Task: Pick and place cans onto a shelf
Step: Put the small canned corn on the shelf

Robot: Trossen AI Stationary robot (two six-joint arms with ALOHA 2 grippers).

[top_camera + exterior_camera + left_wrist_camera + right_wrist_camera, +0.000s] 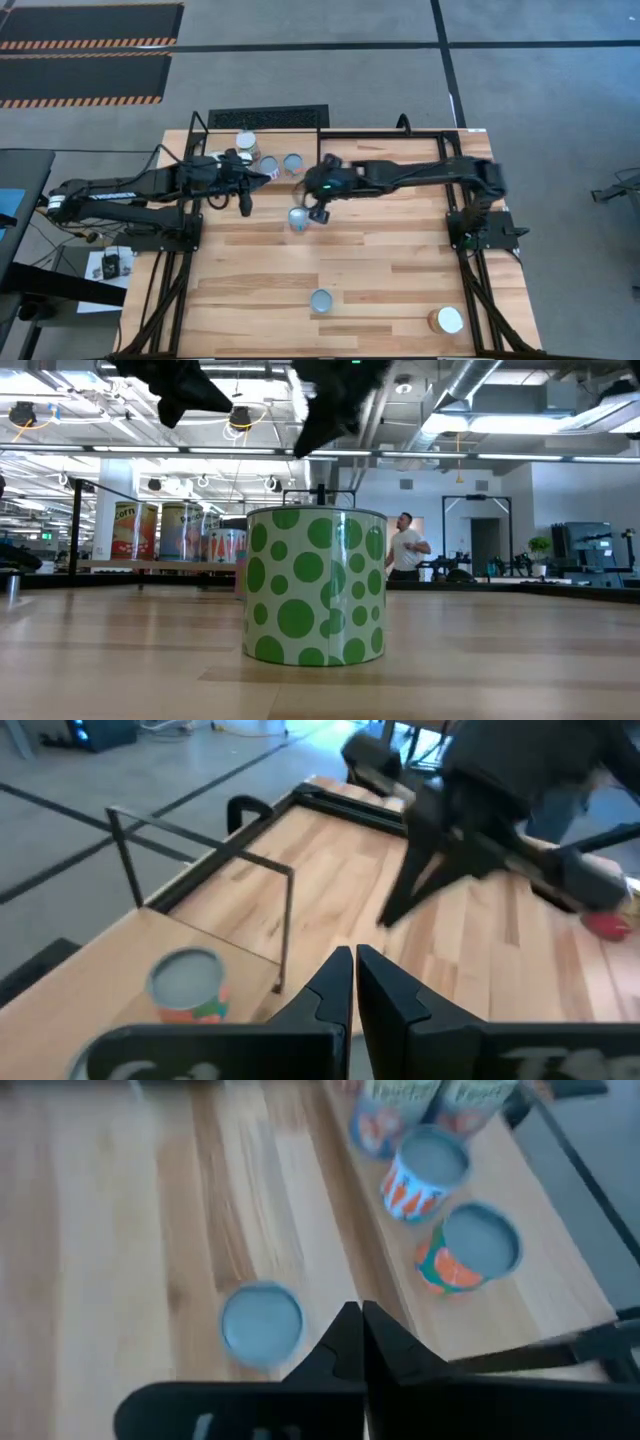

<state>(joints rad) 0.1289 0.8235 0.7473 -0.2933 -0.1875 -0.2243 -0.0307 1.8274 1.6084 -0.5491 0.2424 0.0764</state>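
Green-spotted and standing upright, one can [315,585] sits closest on the plank table [380,270], well short of the shelf, presumably waiting its turn. Off toward the right corner another can [449,320] stands upright, white top showing. Mid-table stands a grey-topped can [299,217], with the right gripper [318,212] hanging just beside it rather than over it; its fingers [352,1342] are pressed together and hold nothing, so I judge this can the next pick. That arm reaches in long and nearly level from the right side. Farther on, the left gripper [245,203] hovers by the shelf [520,1295], fingers [330,990] likewise closed and empty, its arm stretched from the left edge. Several cans, among them an orange-labelled can [470,1248], already stand on the shelf board at the back.
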